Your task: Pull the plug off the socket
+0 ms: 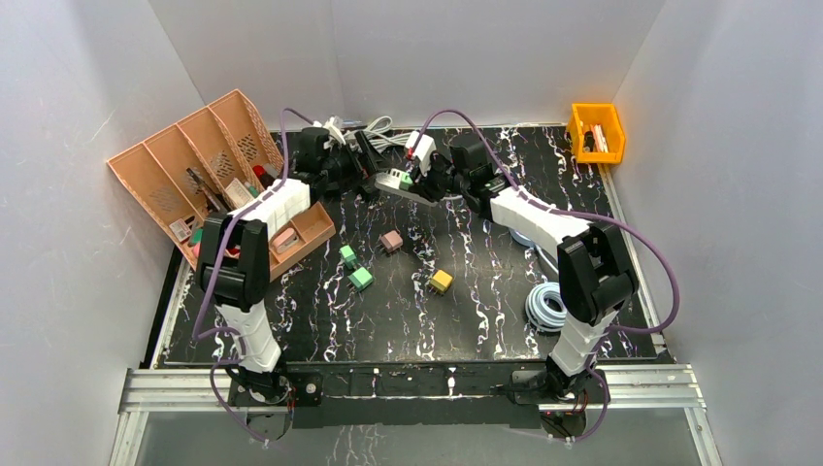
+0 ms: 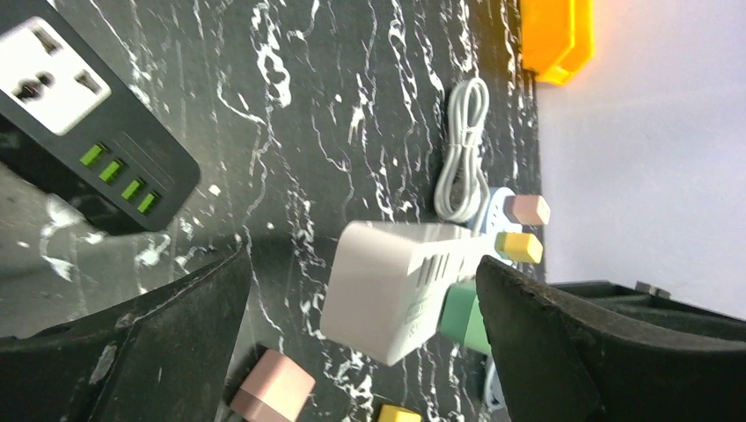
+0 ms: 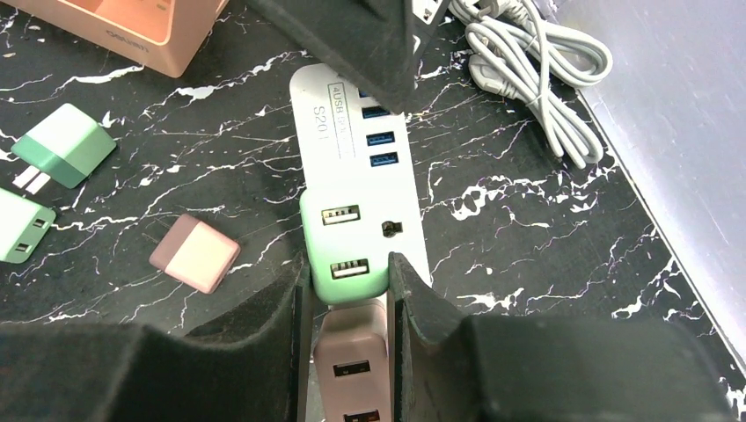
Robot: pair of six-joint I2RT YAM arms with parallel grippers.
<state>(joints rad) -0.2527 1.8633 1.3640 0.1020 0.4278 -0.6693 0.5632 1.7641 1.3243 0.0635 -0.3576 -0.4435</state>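
A white socket strip (image 3: 374, 141) is held up off the black marble table. A green plug (image 3: 343, 237) sits in it, with a pink plug (image 3: 352, 352) right behind. My right gripper (image 3: 346, 272) is shut on the green plug, and the pink plug also lies between its fingers. My left gripper (image 2: 365, 264) is open, its jaws wide apart around the strip's free end (image 2: 396, 281); the right finger (image 2: 528, 343) is close to the green plug (image 2: 462, 318). In the top view both grippers, left (image 1: 367, 173) and right (image 1: 427, 183), meet at the strip (image 1: 396, 182) at the back.
A black power strip (image 2: 97, 132) lies near the left gripper. An orange organizer (image 1: 209, 175) stands at the left and an orange bin (image 1: 596, 131) at the back right. Loose plugs lie mid-table: green (image 1: 354, 267), brown (image 1: 391, 240), yellow (image 1: 441, 281). White cable (image 1: 374, 131); a grey cable coil (image 1: 545, 306).
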